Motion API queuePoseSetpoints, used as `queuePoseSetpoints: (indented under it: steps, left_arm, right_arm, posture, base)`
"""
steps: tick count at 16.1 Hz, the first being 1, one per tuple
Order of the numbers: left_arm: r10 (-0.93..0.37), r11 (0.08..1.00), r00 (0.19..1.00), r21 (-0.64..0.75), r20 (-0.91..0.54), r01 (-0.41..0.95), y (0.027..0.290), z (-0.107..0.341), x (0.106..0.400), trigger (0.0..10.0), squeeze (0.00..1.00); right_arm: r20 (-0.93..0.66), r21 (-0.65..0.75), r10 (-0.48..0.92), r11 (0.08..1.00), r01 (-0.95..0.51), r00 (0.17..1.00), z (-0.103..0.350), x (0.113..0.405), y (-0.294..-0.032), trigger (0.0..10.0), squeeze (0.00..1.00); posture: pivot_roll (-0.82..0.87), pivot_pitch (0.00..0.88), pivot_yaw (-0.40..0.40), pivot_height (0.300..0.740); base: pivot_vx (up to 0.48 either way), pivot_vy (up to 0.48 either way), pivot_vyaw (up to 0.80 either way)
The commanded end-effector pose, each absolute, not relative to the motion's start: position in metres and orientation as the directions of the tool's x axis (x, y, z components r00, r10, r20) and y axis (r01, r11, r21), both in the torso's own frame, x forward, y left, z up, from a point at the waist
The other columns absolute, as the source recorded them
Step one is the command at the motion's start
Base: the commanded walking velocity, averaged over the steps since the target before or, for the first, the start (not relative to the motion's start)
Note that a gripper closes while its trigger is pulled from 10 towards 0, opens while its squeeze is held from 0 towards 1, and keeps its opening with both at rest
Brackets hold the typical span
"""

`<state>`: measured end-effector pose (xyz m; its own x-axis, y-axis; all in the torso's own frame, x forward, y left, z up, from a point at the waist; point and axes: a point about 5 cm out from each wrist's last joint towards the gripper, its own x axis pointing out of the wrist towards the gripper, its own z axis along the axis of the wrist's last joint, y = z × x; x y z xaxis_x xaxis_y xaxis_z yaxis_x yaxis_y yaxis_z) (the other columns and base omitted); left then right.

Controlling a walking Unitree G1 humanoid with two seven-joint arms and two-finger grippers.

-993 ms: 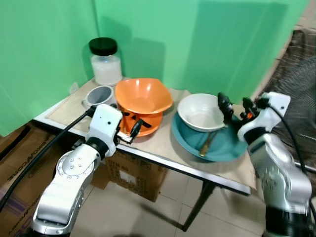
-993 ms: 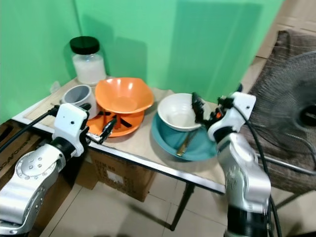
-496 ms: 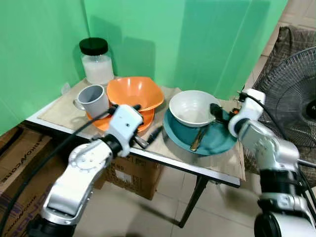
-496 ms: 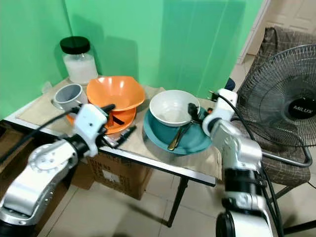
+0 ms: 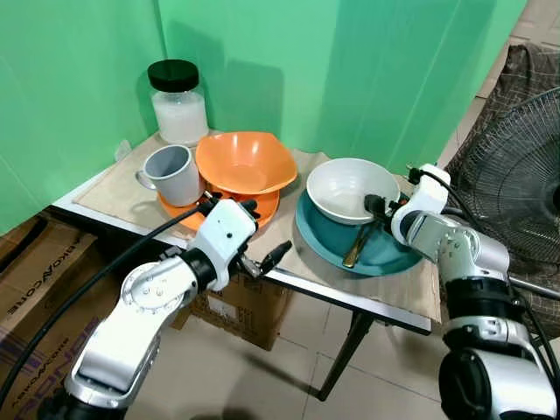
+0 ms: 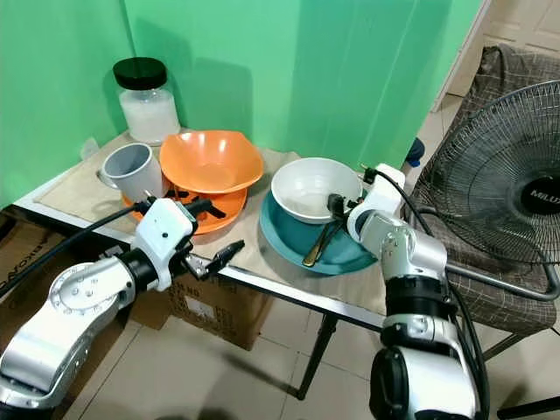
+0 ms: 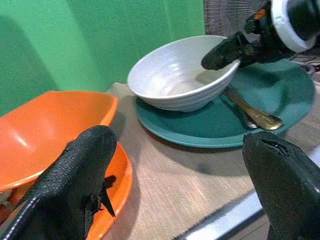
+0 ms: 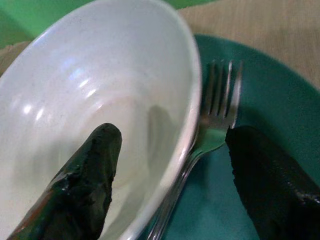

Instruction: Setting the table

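A white bowl (image 5: 346, 188) sits on a teal plate (image 5: 394, 254), and a fork (image 8: 220, 100) lies on the plate beside it. My right gripper (image 5: 376, 206) is open astride the bowl's right rim, one finger (image 8: 95, 165) inside the bowl and the other (image 8: 265, 175) over the plate. My left gripper (image 5: 262, 234) hangs open and empty over the table's front edge, between the orange plate (image 5: 267, 204) and the teal plate. An orange bowl (image 5: 245, 162) rests on the orange plate, with a grey mug (image 5: 171, 173) at its left.
A jar (image 5: 178, 101) with a black lid stands at the back left by the green wall. A beige mat (image 5: 289, 232) covers the small table. A standing fan (image 5: 516, 166) and a chair (image 6: 516, 289) are close on the right. Cardboard boxes (image 5: 35, 271) lie on the floor.
The camera has shifted. My right gripper has come down from above the bowl's edge to straddle its rim. My left gripper has moved right, off the front of the orange plate.
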<state>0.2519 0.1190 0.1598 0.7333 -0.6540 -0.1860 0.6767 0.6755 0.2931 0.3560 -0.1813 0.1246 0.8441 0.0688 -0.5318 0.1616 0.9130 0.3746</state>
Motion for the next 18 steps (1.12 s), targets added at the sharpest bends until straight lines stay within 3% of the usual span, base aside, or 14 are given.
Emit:
queuePoseSetpoints:
  steps: [1, 18]
  left_arm:
    - [-0.667, 0.661, 0.721, 0.299, -0.185, 0.688, 0.116, 0.162, 0.250, 10.0, 0.18]
    - [-0.658, 0.659, 0.729, 0.324, -0.189, 0.678, 0.118, 0.162, 0.253, 10.0, 0.18]
  right_arm:
    - [-0.519, 0.377, 0.041, 0.907, 0.186, 0.854, 0.131, 0.360, -0.189, 0.0, 0.00]
    - [-0.566, 0.463, 0.064, 0.850, 0.253, 0.822, 0.121, 0.363, -0.191, 0.0, 0.00]
  posture:
    - [0.11, 0.000, -0.081, 0.740]
    - [0.11, 0.000, -0.077, 0.740]
  base:
    - [0.000, 0.000, 0.00]
    - [0.000, 0.000, 0.00]
